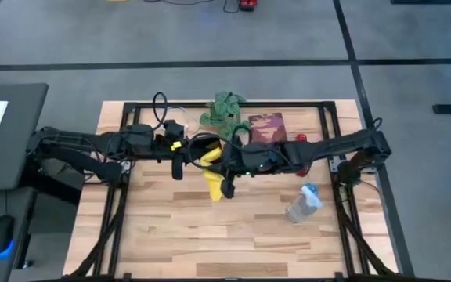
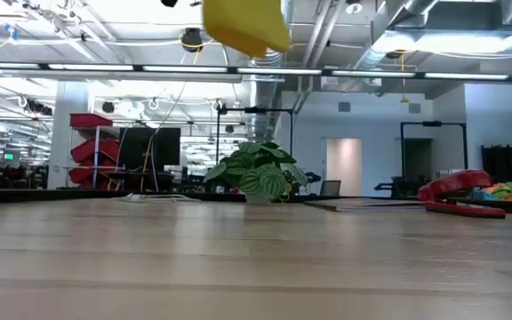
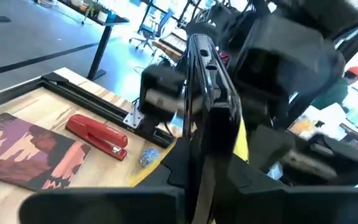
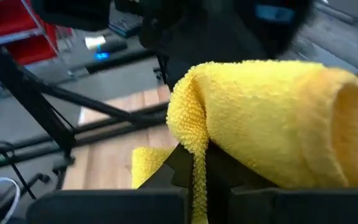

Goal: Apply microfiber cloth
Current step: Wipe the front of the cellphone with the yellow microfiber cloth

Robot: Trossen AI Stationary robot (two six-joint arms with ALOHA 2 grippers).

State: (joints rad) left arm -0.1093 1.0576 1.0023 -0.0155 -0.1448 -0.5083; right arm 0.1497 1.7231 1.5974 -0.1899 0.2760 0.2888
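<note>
Nearest the front edge of the wooden bench (image 1: 171, 235), only bare planks show in the high view. Farther in, on the right side, a clear plastic bottle (image 1: 304, 204) with a blue cap stands upright. Above the middle of the bench both arms meet. The right pincer (image 1: 227, 178) is clenched on the microfiber cloth (image 1: 212, 174), which hangs folded and floppy off the bench; the right wrist view shows the yellow fabric (image 4: 260, 124) draped over and pinched between the dark fingers, and the low view shows its lower edge (image 2: 243, 27) well above the wood. The left pincer (image 1: 177, 160) sits just beside it, clamped on a thin black smartphone (image 3: 207, 87) held edge-on, with the yellow cloth (image 3: 241, 140) close behind it. Beyond them, toward the far edge, lie a dark red booklet (image 1: 265, 127) and a red stapler (image 1: 302, 139) just to its right. A green leafy plant (image 1: 225, 110) stands left of the booklet at the far rim.
</note>
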